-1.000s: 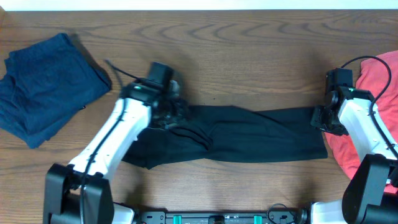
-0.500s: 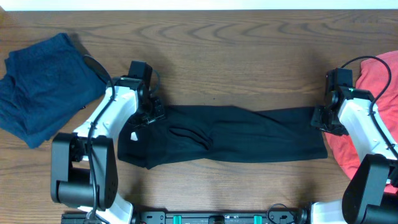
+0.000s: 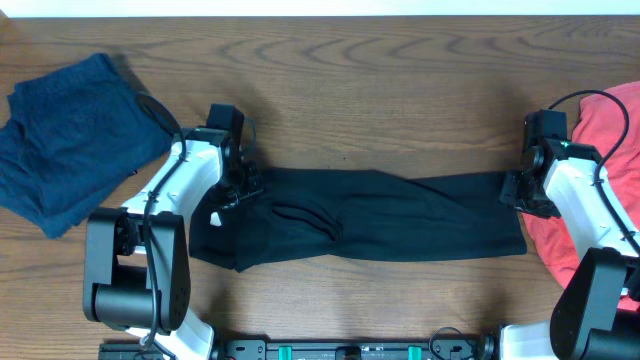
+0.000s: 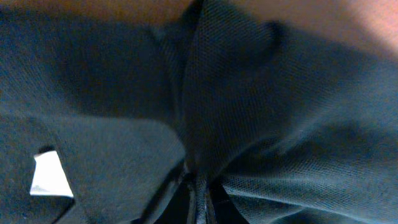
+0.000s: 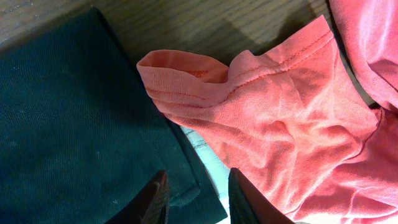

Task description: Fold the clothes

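Shirt [image 3: 420, 215], black: I'm clamping one end in left gripper [image 3: 238, 188]; right gripper [image 5: 198, 180] is straddling opposite corner, narrowly parted.

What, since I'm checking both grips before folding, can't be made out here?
Left gripper fingertips: overhead, hidden under its own wrist; left wrist view, lost in dark folds of the black shirt.
Right gripper: right wrist view, bottom edge cuts the fingers; contact with the shirt unclear.
Coral garment: overhead, cut by right edge, partly under the right arm.
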`<act>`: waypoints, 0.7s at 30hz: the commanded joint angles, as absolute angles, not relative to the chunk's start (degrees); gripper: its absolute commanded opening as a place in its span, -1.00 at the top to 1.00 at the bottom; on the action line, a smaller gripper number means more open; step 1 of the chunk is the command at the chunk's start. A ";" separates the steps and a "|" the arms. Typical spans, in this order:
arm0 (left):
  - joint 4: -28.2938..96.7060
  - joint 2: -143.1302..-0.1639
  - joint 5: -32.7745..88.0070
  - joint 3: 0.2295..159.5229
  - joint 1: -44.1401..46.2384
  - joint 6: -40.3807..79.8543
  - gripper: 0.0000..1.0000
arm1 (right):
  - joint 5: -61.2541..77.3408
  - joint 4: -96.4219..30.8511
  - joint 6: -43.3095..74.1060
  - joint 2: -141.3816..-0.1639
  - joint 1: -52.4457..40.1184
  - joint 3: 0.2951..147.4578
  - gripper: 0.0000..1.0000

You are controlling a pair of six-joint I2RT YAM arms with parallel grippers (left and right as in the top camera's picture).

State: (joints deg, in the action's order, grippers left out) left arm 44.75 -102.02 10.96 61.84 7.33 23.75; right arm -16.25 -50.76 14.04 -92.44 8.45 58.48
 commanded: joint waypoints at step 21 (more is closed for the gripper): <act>50.46 -101.60 6.79 60.86 3.07 22.52 0.66 | -4.82 -49.04 8.16 -92.64 10.74 58.43 0.08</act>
